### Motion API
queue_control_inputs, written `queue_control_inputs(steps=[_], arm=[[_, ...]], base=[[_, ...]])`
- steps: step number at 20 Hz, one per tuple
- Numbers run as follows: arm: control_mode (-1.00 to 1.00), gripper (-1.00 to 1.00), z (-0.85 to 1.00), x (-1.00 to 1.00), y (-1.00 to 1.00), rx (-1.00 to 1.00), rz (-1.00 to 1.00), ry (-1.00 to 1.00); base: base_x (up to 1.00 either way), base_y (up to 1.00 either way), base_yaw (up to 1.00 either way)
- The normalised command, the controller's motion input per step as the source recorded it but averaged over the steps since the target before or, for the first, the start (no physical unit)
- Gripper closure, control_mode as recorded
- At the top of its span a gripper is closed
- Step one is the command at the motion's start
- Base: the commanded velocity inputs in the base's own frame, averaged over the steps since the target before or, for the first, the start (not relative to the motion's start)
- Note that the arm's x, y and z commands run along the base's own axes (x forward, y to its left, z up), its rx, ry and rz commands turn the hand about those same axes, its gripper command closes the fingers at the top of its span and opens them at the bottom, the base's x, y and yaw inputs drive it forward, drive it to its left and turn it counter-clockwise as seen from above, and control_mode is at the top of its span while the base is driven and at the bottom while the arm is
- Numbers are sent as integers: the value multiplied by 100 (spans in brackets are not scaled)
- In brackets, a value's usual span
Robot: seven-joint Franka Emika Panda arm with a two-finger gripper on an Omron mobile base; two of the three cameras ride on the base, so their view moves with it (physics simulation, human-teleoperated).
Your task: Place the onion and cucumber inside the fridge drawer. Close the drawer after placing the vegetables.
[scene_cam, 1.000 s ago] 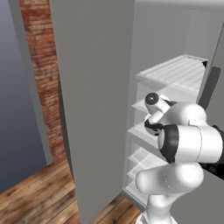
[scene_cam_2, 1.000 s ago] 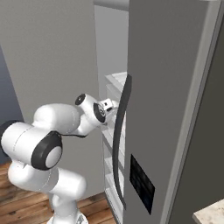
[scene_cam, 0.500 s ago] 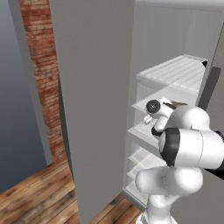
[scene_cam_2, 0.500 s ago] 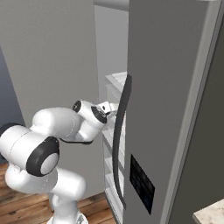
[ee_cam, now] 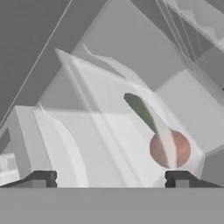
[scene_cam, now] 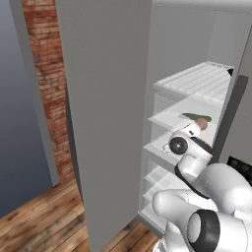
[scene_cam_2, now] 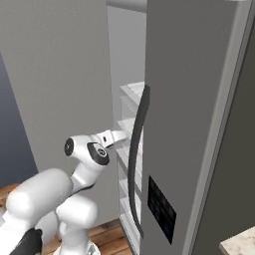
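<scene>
onion: reddish-brown, plain
cucumber: dark green
fridge drawer: clear, pale edges
shelves: white, ribbed
wall: red brick (mortar lines pale)
floor: brown wood planks

clear fridge drawer, holding onion, cucumber

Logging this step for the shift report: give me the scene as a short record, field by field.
fridge door: open, seen in the left base view
cucumber: lying inside the fridge drawer
onion: in the same drawer, beside the cucumber's near end
fridge drawer: not yet pushed shut, as far as the hand view shows
gripper: open, holding nothing, facing the drawer
white ribbed shelf: above the drawer
</scene>
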Motion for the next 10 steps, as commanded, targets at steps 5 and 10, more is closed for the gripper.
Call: queue_control_inputs(steps=[5,10], arm=[[-100,-100,69,-48,36,0,0,0],[-100,-100,62,-48,43,0,0,1]], base=[[0,0,0],[0,0,0]])
